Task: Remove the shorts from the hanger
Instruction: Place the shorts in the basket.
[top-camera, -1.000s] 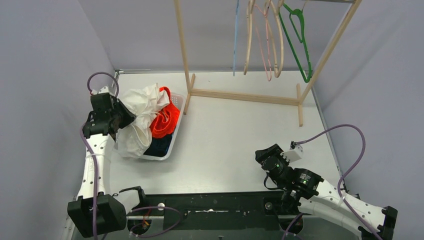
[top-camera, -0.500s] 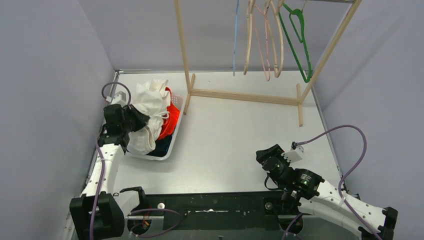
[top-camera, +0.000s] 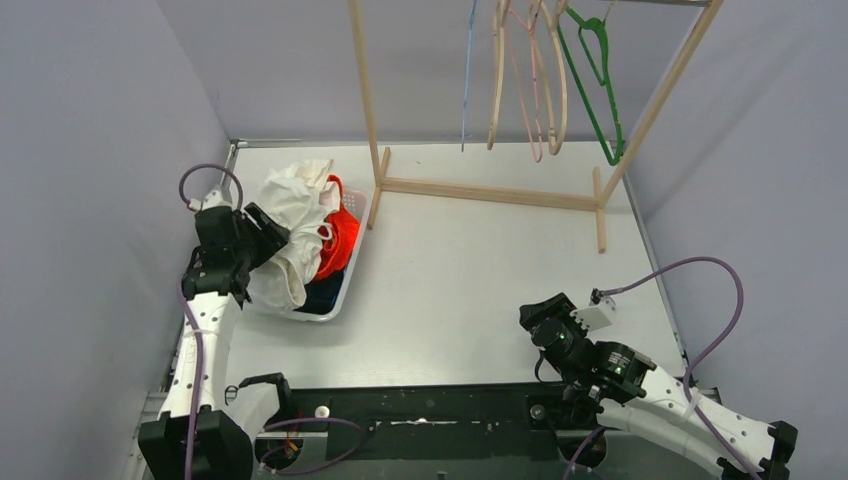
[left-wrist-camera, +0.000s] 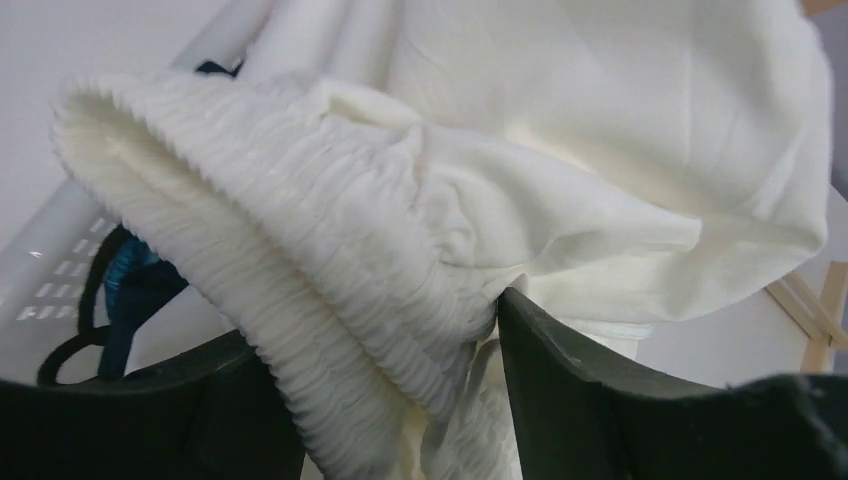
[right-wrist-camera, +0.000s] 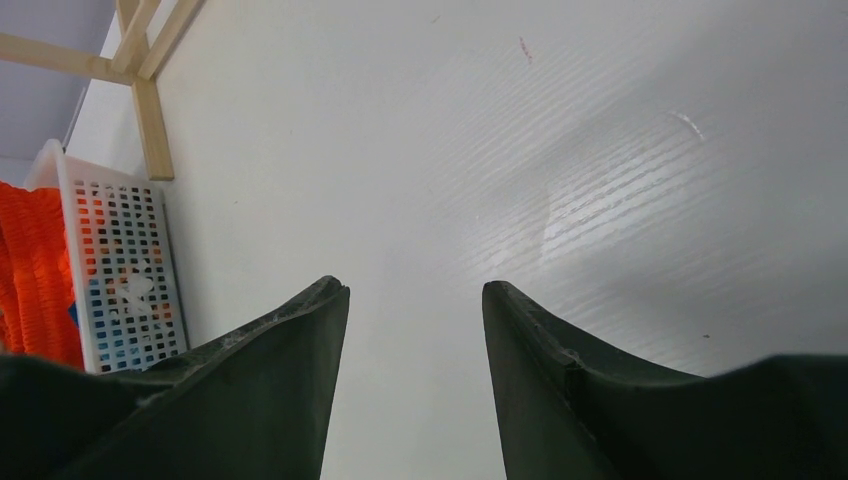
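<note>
navy shorts mostly buried (white shorts on top)

L pincer, R pincer: both parted.

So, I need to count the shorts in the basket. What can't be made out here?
- Top view: the white shorts cover most of the basket; only orange shorts and dark fabric show beneath.
- Left wrist view: white fabric fills the middle of the frame, hiding much of the basket.
- Right wrist view: the left edge cuts off the basket.
- Top view: the hangers run past the top edge.
</note>
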